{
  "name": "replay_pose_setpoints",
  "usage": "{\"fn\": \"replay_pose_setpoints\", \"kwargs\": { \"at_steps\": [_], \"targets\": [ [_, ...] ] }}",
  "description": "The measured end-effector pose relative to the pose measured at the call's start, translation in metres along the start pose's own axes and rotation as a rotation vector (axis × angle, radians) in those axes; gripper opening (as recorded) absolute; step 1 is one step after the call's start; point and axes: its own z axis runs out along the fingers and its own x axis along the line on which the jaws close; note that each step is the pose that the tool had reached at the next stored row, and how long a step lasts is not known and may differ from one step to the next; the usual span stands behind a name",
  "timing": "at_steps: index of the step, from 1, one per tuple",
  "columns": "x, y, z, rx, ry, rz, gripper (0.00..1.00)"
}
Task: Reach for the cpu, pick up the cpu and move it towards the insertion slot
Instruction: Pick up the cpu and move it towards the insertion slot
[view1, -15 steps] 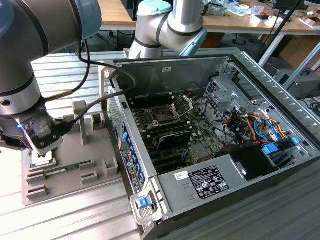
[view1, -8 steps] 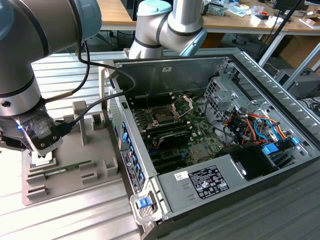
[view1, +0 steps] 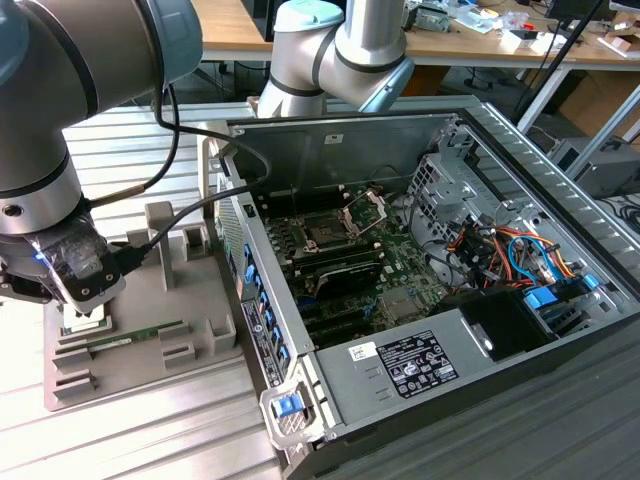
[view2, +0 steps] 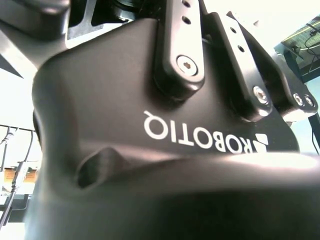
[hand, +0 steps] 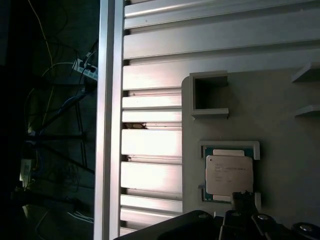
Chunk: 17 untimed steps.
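The cpu (hand: 229, 174) lies flat with its pale metal top up, seated in a shallow square nest with a raised rim on a grey fixture plate (hand: 280, 125). A thin green edge shows around its lid. The tool (view1: 87, 304) hangs right over it. In the first wrist view a dark part of the tool overlaps one edge of the cpu, but I cannot tell whether they touch. The tool is fully shut. The cpu is not lifted. On the same plate, near the nest, stands a small square pocket (hand: 209, 94) with raised walls. In the exterior view a long green memory stick (view1: 135, 338) stands on its edge in holders on the plate just beside the tool. The plate rests on a ribbed aluminium table (view1: 130, 430), at the exterior view's left. Beside it, toward the exterior view's right, lies an open computer case (view1: 330, 160). Inside the case the motherboard (view1: 400, 285) carries the insertion slot (view1: 325, 233), a dark square socket well apart from the cpu. Its silver retention frame (view1: 365, 208) is swung up and open. Nearer the camera sits a power supply (view1: 420, 365) with a white label, and a bundle of orange and blue cables (view1: 510, 250) runs along the case's far side. In the second wrist view the tool's black body stands close before the lens.
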Motion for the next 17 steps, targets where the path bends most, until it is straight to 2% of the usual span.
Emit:
{"fn": "replay_pose_setpoints", "kwargs": {
  "at_steps": [4, 17],
  "targets": [
    [0.0001, -0.0002, 0.0035, 0.0000, 0.0000, 0.000, 0.10],
    [0.0009, -0.0004, 0.0076, 0.0000, 0.0000, 0.000, 0.10]
  ]
}}
